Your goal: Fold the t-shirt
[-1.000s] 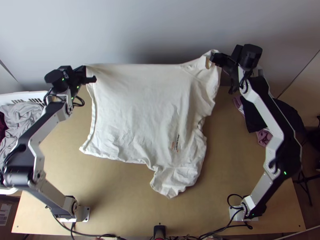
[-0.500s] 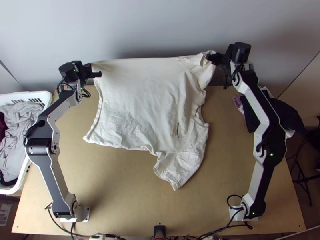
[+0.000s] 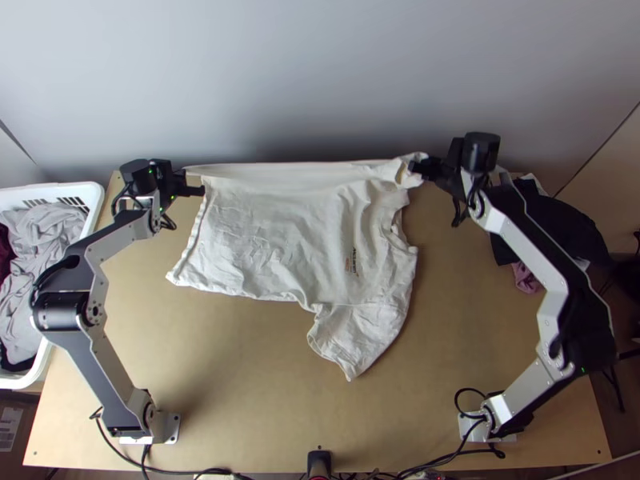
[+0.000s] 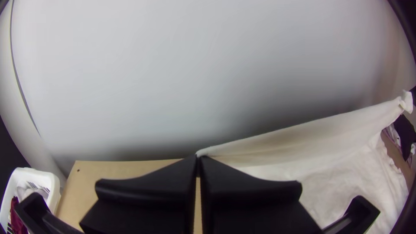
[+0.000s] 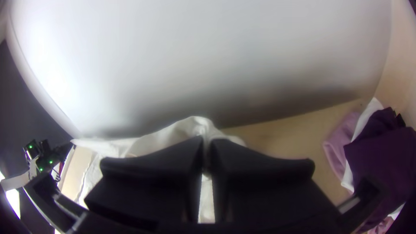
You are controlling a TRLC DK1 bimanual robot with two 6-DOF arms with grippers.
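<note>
Pale wood of the table (image 3: 232, 376) carries the t-shirt (image 3: 272, 248), sleeve (image 3: 352, 340) toward the table's near edge, creased body mid-table. By the table's far edge, my left gripper (image 4: 198, 158) and right gripper (image 5: 206, 143) are clenched on its raised side. Probably a lengthwise fold is beginning; next, bring that side nearward evenly.

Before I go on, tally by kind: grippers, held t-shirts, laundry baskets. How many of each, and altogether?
Grippers: 2 (left gripper, right gripper)
T-shirts held: 1 (off-white t-shirt)
Laundry baskets: 1 (white basket)
Total: 4
</note>
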